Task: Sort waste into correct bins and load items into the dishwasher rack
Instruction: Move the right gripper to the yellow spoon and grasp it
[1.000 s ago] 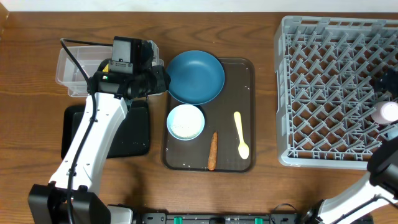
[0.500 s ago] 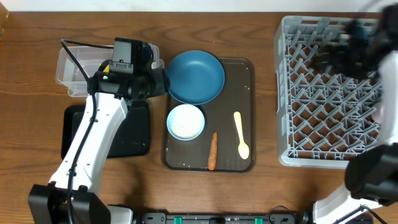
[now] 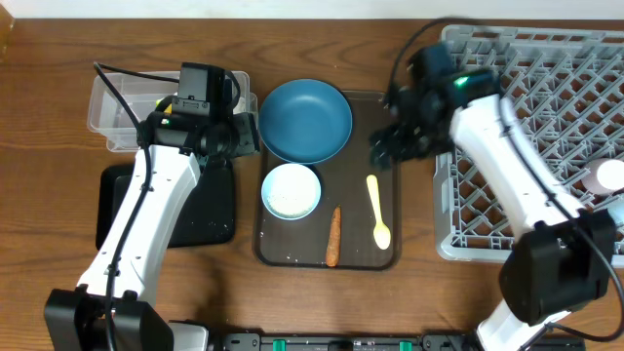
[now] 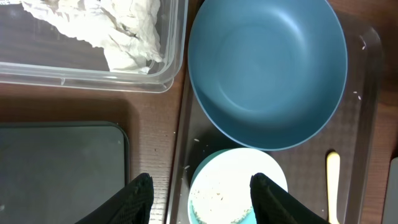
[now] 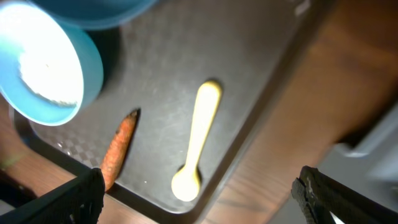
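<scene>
The dark blue bowl (image 3: 307, 120) lies at the back of the brown serving tray (image 3: 390, 107). In front of it on that tray stand the white bowl (image 3: 292, 191), light blue outside with rice grains in it, the carrot stick (image 3: 332, 235) and the pale yellow spoon (image 3: 377, 212). My left gripper (image 4: 200, 186) is open above the white bowl's left rim and the tray's left edge. My right gripper (image 5: 199, 180) is open and empty above the spoon (image 5: 198, 134). The pink cup (image 3: 609, 175) sits in the grey dishwasher rack (image 3: 526, 58). White tissue (image 4: 106, 25) lies in the clear tub (image 3: 107, 107).
The black tray (image 3: 210, 210) lies left of the brown tray, partly under my left arm. The rack stands close to the brown tray's right side, and my right arm reaches over its left edge.
My right arm has swung left from over the rack to above the spoon on the brown tray. The pink cup stays in the rack. My left arm has hardly moved.
</scene>
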`<state>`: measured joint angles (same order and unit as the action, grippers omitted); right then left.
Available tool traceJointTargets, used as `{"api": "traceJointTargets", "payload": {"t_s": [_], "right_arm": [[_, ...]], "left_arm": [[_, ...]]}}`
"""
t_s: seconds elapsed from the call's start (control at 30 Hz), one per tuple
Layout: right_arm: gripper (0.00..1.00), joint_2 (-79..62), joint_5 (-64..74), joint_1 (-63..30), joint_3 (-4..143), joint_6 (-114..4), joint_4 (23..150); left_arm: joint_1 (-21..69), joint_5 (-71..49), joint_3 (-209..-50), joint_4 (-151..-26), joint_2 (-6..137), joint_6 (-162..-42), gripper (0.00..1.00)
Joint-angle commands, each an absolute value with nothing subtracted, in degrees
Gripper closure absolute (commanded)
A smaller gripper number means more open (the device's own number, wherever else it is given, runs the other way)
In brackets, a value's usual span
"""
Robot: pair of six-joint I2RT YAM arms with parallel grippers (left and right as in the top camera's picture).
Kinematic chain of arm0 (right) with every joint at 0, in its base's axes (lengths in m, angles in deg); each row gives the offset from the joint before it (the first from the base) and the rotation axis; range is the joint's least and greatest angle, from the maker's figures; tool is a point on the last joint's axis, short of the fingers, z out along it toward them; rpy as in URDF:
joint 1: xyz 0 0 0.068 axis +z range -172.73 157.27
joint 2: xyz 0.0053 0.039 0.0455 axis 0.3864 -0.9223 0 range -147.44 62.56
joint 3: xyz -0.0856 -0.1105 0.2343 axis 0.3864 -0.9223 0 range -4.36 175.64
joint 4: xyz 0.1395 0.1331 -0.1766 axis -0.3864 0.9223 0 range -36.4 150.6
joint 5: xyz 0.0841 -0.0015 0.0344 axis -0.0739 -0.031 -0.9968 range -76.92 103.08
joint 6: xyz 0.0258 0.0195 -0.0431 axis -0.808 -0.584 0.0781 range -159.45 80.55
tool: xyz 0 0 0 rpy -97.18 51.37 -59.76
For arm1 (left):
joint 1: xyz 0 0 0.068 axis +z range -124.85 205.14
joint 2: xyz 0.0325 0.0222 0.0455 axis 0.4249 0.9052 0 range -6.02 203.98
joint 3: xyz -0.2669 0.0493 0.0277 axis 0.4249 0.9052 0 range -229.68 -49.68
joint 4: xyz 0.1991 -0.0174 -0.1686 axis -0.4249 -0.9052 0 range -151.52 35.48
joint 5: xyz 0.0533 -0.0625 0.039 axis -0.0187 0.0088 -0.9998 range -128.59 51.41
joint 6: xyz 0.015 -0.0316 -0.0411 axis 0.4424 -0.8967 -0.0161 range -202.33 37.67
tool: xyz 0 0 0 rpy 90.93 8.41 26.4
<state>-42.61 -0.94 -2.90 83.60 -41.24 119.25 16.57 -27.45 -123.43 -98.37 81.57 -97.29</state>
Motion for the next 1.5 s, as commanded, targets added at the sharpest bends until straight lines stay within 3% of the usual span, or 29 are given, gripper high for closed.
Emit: {"api": "traceJointTargets", "payload": {"t_s": [0.0,0.4,0.87,1.4,1.47], "right_arm": [[0.04,-42.6,1.9,0.8,77.8,-46.9,117.1],[0.05,-42.6,8.8,11.5,64.0,-56.9,109.7],[0.13,-42.6,10.5,12.9,55.5,-64.1,103.6],[0.63,-42.6,10.5,13.0,53.9,-64.3,103.1],[0.66,-42.6,10.5,13.0,53.9,-64.3,103.1]], "left_arm": [[16.5,-28.4,-123.9,-98.7,81.4,-97.0,0.47],[16.5,-28.8,-123.9,-98.7,81.4,-97.0,0.46],[16.5,-28.8,-123.9,-98.7,81.4,-97.0,0.46],[16.5,-28.8,-123.9,-98.7,81.4,-97.0,0.46],[16.5,-28.8,-123.9,-98.7,81.4,-97.0,0.46]]}}
